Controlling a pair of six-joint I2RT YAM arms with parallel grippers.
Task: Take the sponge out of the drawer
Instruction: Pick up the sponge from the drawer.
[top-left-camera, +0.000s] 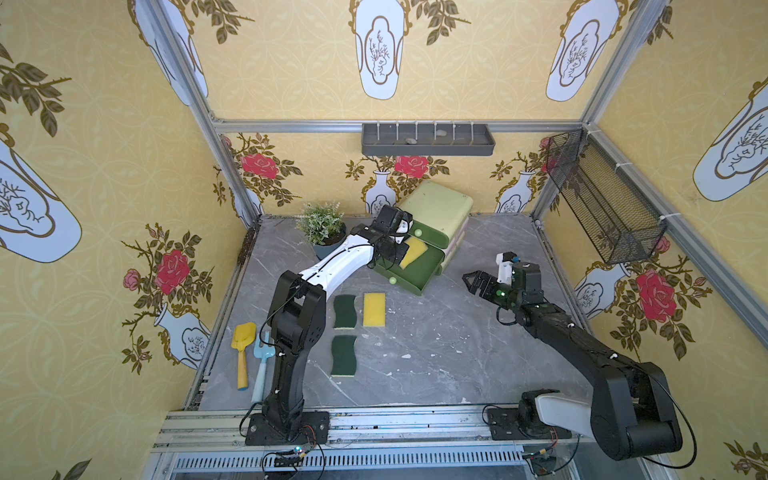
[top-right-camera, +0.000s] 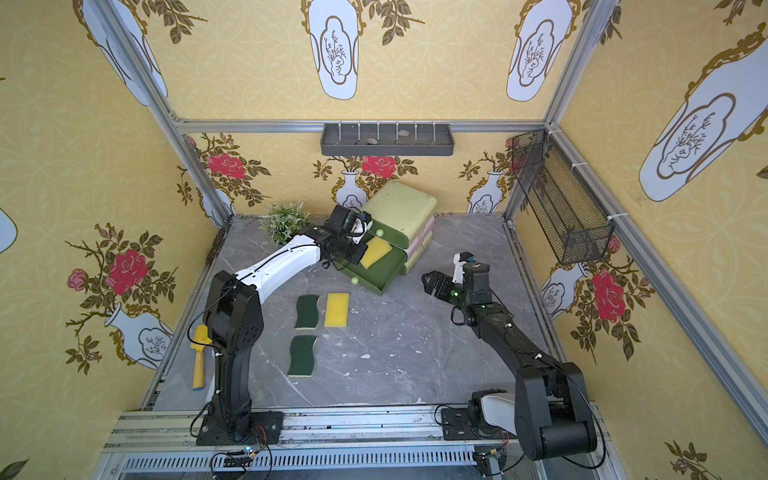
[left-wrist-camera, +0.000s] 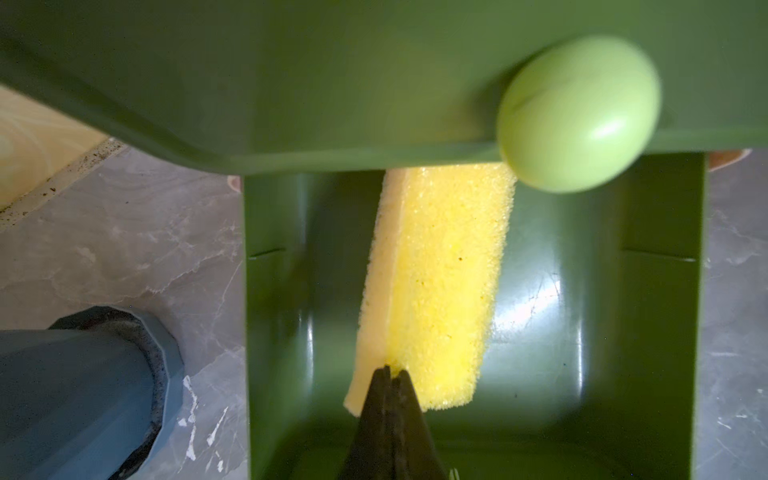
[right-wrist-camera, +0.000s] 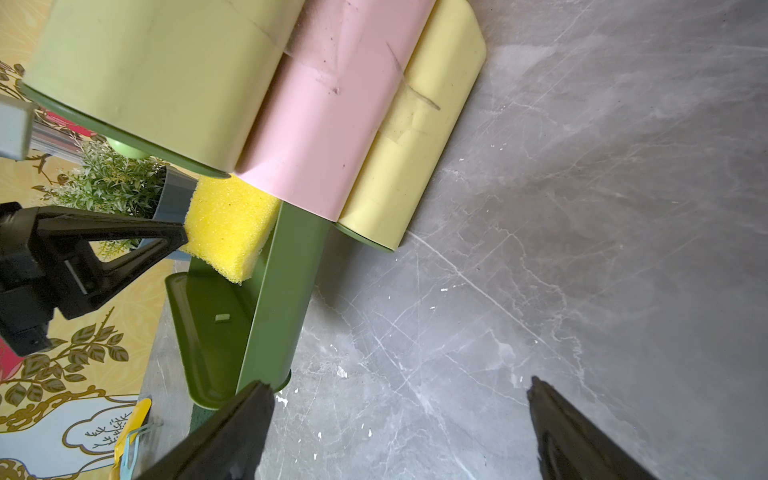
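Drawer state: the green drawer (top-left-camera: 417, 275) stood pulled out of its stacked unit, so the opening step looked done
Grasp: the left pincer (left-wrist-camera: 390, 374) had its jaws pressed together on the near edge of the yellow sponge (left-wrist-camera: 440, 291), so the pick looked made
Left to do: lifting the sponge clear of the drawer walls, carrying it off and setting it on the desk (top-left-camera: 436, 345); by these views none of that was finished, as the sponge was over the drawer floor
Other sponges: three other sponges (top-left-camera: 345, 311) lay on the desk in front of the drawer, well apart from both pincers
Left pincer: reached in from the drawer's open side, tips pinching only a thin bite at the sponge's end
Sponge: inside the drawer, tilted on one long edge, stretching straight away from the left pincer's tips; its far end ran under the shut top drawer (left-wrist-camera: 374, 83), close by that drawer's pale knob (left-wrist-camera: 577, 112)
Grip judgement: a shallow hold on soft foam, so it could slip or bend on the lift
Right pincer (top-left-camera: 469, 282): jaws spread wide, holding nothing, hovering over bare desk to the right of the drawer, well apart from the sponge
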